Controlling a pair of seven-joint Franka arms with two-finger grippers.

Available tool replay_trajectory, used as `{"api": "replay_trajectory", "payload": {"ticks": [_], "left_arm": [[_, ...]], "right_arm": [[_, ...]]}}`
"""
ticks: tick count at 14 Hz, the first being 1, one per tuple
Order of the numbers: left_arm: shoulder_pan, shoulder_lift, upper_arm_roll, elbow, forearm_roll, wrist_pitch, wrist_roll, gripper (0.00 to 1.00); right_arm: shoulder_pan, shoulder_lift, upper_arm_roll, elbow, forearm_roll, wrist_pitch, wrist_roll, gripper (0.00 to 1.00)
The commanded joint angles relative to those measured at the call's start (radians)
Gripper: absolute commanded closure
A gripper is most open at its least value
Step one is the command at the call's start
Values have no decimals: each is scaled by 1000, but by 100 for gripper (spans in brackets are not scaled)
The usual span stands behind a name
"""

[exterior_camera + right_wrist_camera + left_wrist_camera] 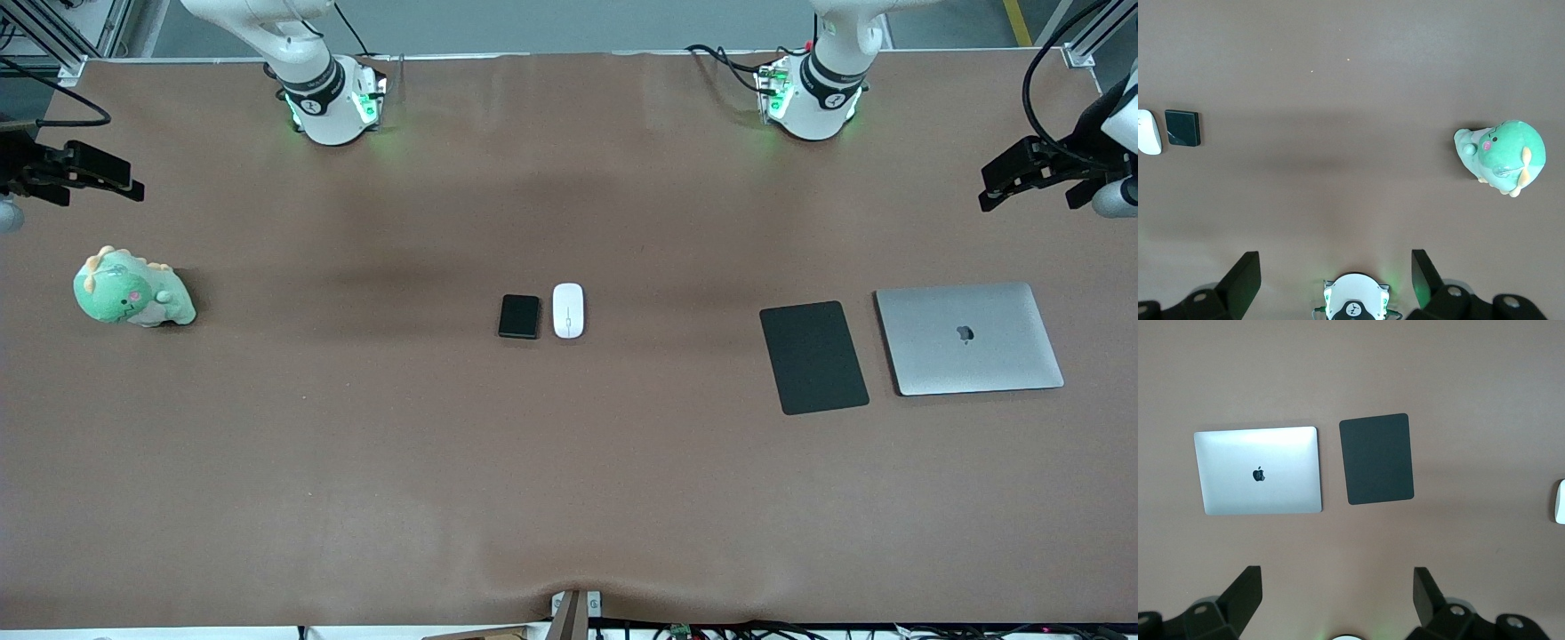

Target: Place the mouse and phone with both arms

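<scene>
The right gripper (pixel 84 173) hung with its fingers (pixel 1241 280) spread wide and nothing between them, high over the right arm's end of the table (pixel 356 462), where that arm waited. Below it, slightly nearer the front camera, lay a green plush dinosaur (pixel 132 289). At the table's middle the phone (pixel 519 316) lay flat just beside the mouse (pixel 568 310), the phone toward the right arm's end, the two apart by a narrow gap. Toward the left arm's end lay a black pad (pixel 813 356), then a closed silver laptop (pixel 969 338) beside it. The left gripper (pixel 1022 173) hovered over that end, fingers (pixel 1245 597) wide and empty.
</scene>
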Motion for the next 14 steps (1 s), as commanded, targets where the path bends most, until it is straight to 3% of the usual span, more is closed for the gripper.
{"api": "replay_trajectory", "payload": {"ticks": [1, 14], "left_arm": [[3, -6, -8, 4, 22, -6, 13, 0], [3, -4, -3, 5, 20, -6, 9, 0]], "right_arm": [[-21, 10, 7, 22, 18, -18, -13, 0], [-36, 16, 7, 22, 32, -26, -13, 0]]}}
